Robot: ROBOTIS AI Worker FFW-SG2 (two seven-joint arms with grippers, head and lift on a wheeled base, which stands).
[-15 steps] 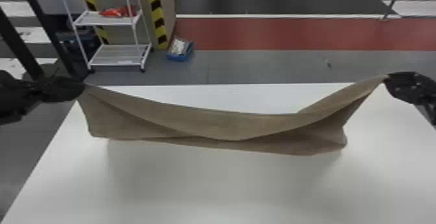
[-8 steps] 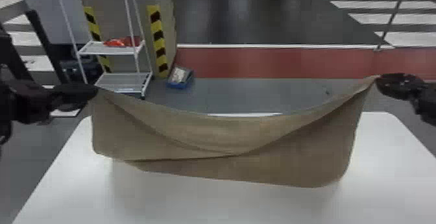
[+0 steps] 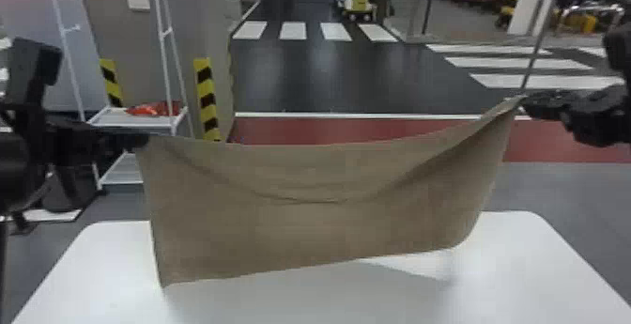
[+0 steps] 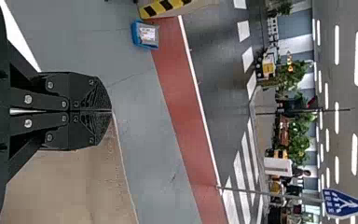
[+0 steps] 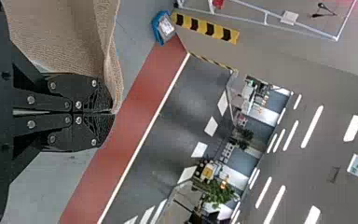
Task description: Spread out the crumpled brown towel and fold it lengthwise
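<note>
Above the table (image 3: 89, 276), left gripper (image 3: 146, 140) and right gripper (image 3: 522, 101) pinch the towel (image 3: 305, 229), now hanging fuller, probably ready to lay flat.

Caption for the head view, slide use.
Left hand and right hand hold the brown towel by its upper corners, hanging spread above the white table.

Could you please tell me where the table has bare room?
Bare tabletop lies nearer than the brown towel, and beyond its left and right edges. The towel crowds the span from left end effector to right end effector.
</note>
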